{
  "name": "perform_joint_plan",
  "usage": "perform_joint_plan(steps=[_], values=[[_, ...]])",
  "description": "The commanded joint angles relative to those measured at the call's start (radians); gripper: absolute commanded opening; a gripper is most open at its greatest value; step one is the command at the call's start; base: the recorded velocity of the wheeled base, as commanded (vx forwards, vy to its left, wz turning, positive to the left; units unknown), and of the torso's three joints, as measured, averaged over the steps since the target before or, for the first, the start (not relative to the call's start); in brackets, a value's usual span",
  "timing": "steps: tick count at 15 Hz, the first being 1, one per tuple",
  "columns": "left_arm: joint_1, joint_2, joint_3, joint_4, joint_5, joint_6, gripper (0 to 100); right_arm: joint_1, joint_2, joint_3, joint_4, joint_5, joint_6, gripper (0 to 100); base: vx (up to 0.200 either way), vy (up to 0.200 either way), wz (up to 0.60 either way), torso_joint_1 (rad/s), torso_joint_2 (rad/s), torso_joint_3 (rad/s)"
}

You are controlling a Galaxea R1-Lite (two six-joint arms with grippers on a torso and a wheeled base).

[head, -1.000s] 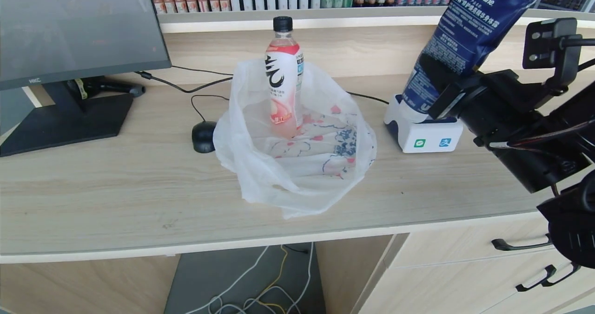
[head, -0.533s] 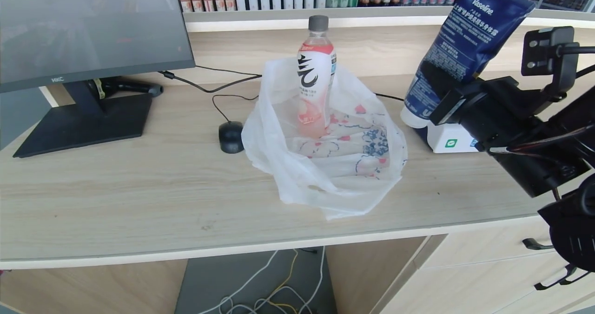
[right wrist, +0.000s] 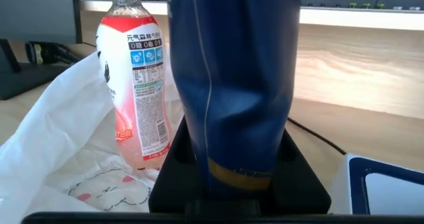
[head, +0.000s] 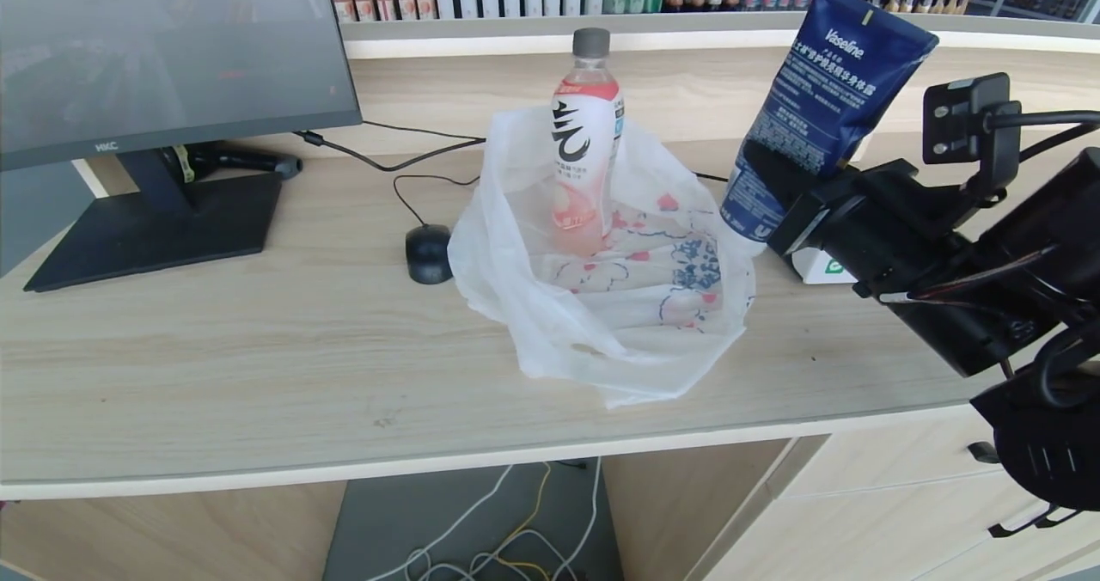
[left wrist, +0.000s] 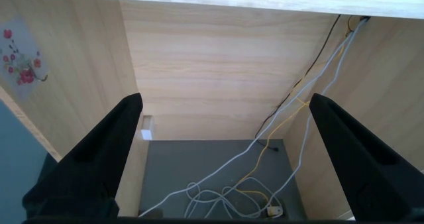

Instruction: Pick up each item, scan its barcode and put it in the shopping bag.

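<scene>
Over the last half second the blue tube (head: 816, 108) comes left and down, off the white scanner (head: 821, 265) and toward the bag's right rim. The left gripper (left wrist: 225, 154) hangs below the counter with its fingers wide apart and nothing between them, cables on the floor beneath it. On the counter (head: 215, 375), the monitor (head: 163, 48) stands far left, and the mouse (head: 427, 253) lies just beside the shopping bag (head: 601, 340). The bottle (head: 586, 143) stands upright inside the bag, toward its back left, so that item looks done. The right gripper (head: 786, 196) is clamped on the lower part of the tube, cap end down, tilted, above the bag's right edge. Judging by its place next to the scanner, the scan is probably over and only the lowering and release are left. The bag's mouth gapes widest in its near right half, which is the free room for the tube. The bottle to the left and the scanner close on the right are what could be knocked. The soft rim could also fold in under the cap, and the bag's front lies near the counter's edge.
</scene>
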Motion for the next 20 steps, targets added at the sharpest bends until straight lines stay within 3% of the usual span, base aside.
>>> perform_joint_plan(steps=[1, 9, 20], values=[[0.000, 0.000, 0.000, 0.000, 0.000, -0.001, 100, 0.010, 0.017, -0.009, -0.001, 0.000, 0.001, 0, 0.000, 0.000, 0.00, 0.000, 0.00, 0.000], [0.000, 0.000, 0.000, 0.000, 0.000, -0.001, 100, 0.073, 0.057, -0.042, 0.002, 0.007, 0.018, 0, 0.000, 0.000, 0.00, 0.000, 0.00, 0.000], [0.000, 0.002, 0.000, 0.000, 0.000, -0.001, 100, 0.090, 0.224, -0.133, 0.005, -0.010, 0.026, 0, 0.000, 0.000, 0.00, 0.000, 0.00, 0.000]])
